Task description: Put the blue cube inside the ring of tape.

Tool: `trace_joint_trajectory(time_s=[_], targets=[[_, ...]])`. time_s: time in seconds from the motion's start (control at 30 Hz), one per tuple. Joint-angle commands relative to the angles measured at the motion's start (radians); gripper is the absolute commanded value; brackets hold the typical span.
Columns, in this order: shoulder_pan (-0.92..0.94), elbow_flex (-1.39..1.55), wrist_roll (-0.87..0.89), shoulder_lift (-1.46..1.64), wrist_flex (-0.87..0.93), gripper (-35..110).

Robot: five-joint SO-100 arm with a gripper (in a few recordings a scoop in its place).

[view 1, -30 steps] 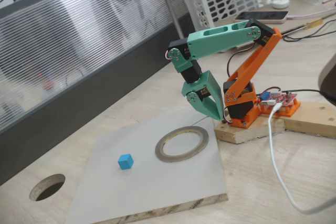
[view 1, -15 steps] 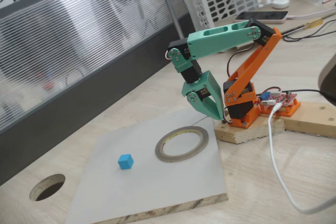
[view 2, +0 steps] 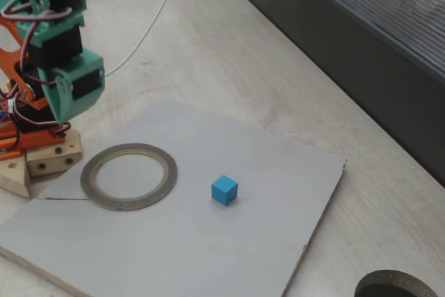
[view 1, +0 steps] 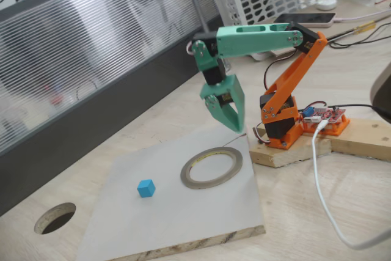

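Lifting clear of the ring of tape (view 1: pixel 211 168), the end effector (view 1: pixel 235 128), fingers seemingly together, hung with the blue cube (view 1: pixel 146 188) toward seven o'clock on the board.

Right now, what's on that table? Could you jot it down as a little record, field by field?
blue cube: sits alone on the grey board, outside the ring, untouched
ring of tape: lies flat on the board, nothing inside it
gripper: green, hangs in the air above the ring's far edge, holding nothing; jaws look shut
arm base: orange, on a wooden block beside the board
round hole: in the tabletop, off the board
task state: cube not yet picked up
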Motion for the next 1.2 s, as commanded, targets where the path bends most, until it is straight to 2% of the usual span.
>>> trace_joint_trajectory(time_s=[0.0,0.23,0.43,0.77,1.17], targets=[[0.009,-0.089,0.006,-0.014,0.015,0],[0.002,-0.103,0.006,-0.150,0.006,0],[-0.138,-0.143,0.012,-0.285,0.005,0],[-0.160,-0.663,0.012,-0.719,0.005,0],[-0.160,-1.104,0.006,-1.095,0.005,0]])
